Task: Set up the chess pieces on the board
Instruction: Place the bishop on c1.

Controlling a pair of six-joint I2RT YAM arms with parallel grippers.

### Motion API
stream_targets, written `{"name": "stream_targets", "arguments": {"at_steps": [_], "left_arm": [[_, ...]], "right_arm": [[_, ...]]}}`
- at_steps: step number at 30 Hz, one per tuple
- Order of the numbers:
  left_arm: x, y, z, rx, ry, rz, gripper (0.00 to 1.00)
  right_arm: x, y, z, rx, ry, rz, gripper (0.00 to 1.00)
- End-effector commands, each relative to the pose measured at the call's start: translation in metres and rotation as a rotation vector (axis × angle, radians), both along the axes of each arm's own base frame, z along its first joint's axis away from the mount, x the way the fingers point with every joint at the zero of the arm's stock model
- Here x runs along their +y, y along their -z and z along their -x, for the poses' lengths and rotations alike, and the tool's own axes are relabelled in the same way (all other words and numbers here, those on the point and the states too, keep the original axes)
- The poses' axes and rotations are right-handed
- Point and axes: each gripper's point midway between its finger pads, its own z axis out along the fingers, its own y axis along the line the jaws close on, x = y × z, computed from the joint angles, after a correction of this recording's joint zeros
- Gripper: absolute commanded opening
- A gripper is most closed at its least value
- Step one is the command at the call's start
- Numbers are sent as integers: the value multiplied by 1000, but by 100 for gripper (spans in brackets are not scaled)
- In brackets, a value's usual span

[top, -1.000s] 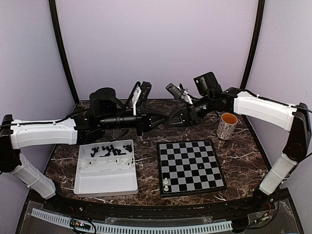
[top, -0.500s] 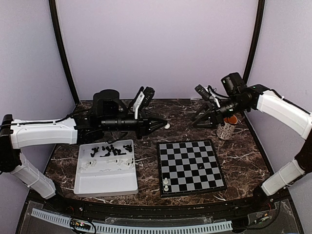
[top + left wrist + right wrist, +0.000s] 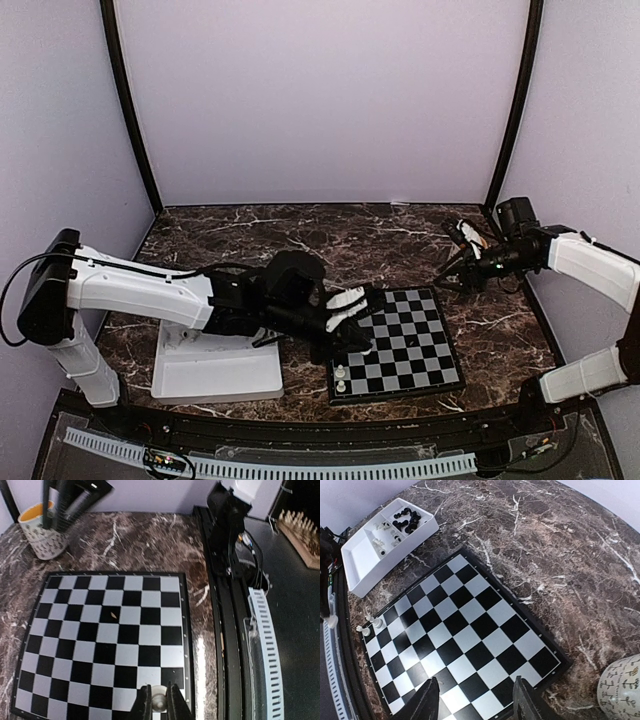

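My left arm reaches low across the tray (image 3: 215, 375), left gripper (image 3: 158, 695) pinched narrow on a white piece (image 3: 159, 703) at the near-left squares of the board (image 3: 400, 335). Right gripper (image 3: 477, 700) hangs half open by the far right corner. The tray's compartments hold black pieces (image 3: 407, 517) and white pieces (image 3: 382, 537) separately.

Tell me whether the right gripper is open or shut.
Open. The right gripper shows both fingers apart above the board, nothing between them.
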Motion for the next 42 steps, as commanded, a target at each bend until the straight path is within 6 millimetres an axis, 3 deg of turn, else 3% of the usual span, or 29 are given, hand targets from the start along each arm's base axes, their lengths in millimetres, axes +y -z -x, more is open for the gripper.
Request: {"name": "stream_targets", "arguments": {"at_steps": [1, 5, 15, 42], "left_arm": [[-7, 24, 21, -88, 97, -92, 9], [-13, 53, 31, -91, 135, -150, 9], [-26, 82, 36, -71, 155, -200, 10], [-43, 99, 32, -60, 132, -224, 13]], "right_arm": [[-5, -11, -22, -115, 41, 12, 51], [-6, -6, -23, -112, 41, 22, 51], [-7, 1, -22, -106, 35, 33, 51], [-4, 7, -18, -84, 8, 27, 51]]}}
